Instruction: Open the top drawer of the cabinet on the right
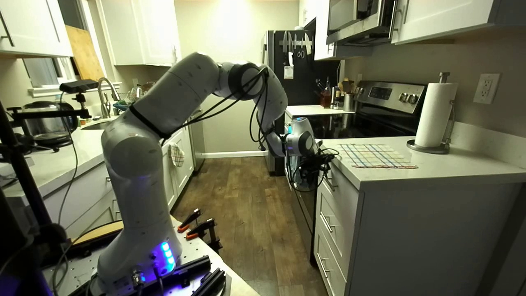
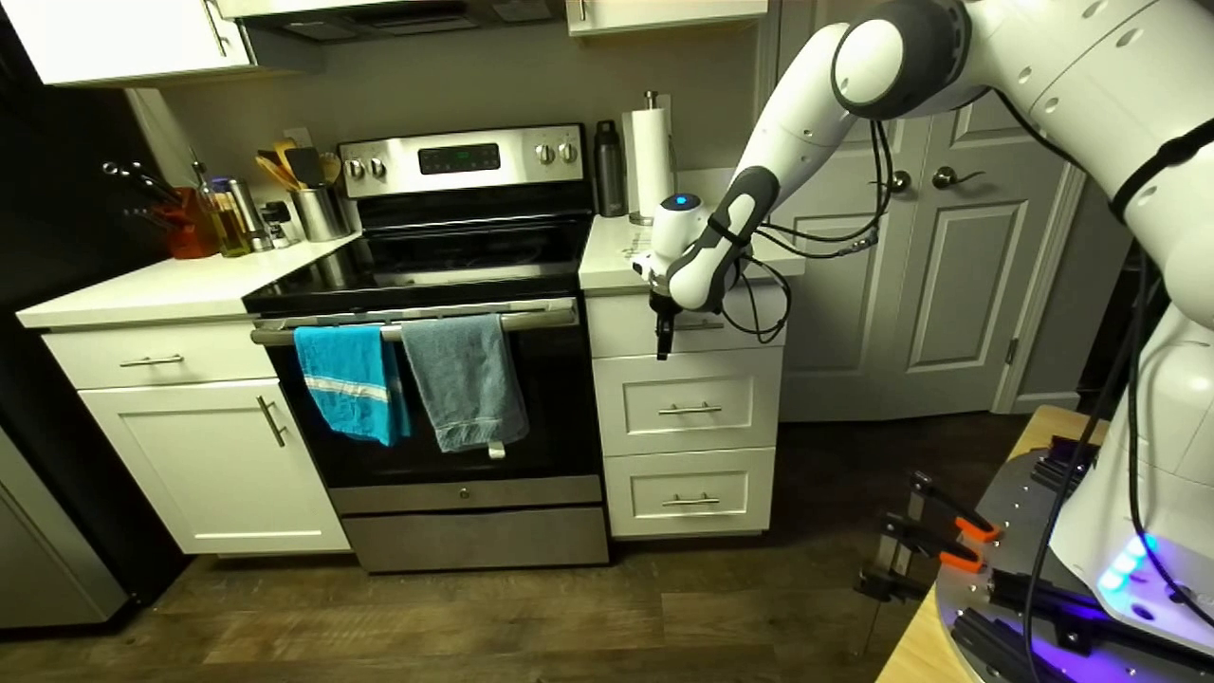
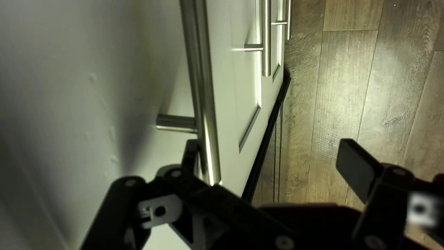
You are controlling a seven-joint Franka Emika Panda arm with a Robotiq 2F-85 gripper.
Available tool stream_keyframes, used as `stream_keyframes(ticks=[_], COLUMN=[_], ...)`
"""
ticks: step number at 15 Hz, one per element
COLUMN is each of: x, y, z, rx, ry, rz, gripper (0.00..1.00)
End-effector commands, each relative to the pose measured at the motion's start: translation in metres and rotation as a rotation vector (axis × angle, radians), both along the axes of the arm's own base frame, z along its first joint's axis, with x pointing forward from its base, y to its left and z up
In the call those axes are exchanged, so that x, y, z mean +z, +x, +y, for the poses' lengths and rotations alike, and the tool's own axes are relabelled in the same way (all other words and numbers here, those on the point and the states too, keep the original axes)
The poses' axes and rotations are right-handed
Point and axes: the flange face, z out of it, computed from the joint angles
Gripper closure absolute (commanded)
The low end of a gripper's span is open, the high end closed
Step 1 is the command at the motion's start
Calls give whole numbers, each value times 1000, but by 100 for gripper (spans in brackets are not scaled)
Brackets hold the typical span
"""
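The white cabinet right of the stove has several drawers; its top drawer [image 2: 616, 327] looks shut in both exterior views [image 1: 347, 187]. The top drawer's silver bar handle [image 3: 203, 93] runs down the wrist view, and part of it shows in an exterior view [image 2: 702, 324]. My black gripper [image 2: 664, 341] points down in front of the top drawer. In the wrist view the gripper [image 3: 274, 161] is open wide. Its left finger reaches behind the free end of the handle, on the drawer side; I cannot tell whether they touch. The right finger stands well out over the floor.
The lower drawer handles [image 2: 690, 409] stick out below. The countertop edge [image 1: 359, 181] is just above the drawer, with a checked cloth [image 1: 376, 156] and paper towel roll [image 1: 435, 115] on it. The oven handle with towels [image 2: 465, 379] is beside the gripper.
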Motion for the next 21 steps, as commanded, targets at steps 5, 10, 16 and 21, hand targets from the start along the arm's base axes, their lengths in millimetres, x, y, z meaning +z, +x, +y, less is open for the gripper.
stream_keyframes(ticks=[5, 10, 16, 21], x=[0, -7, -40, -41], y=[0, -2, -20, -27], z=[1, 15, 64, 76], rx=[-1, 17, 58, 171], ry=[-1, 1, 24, 17], rz=[0, 16, 40, 72], gripper=[0, 0, 0, 0])
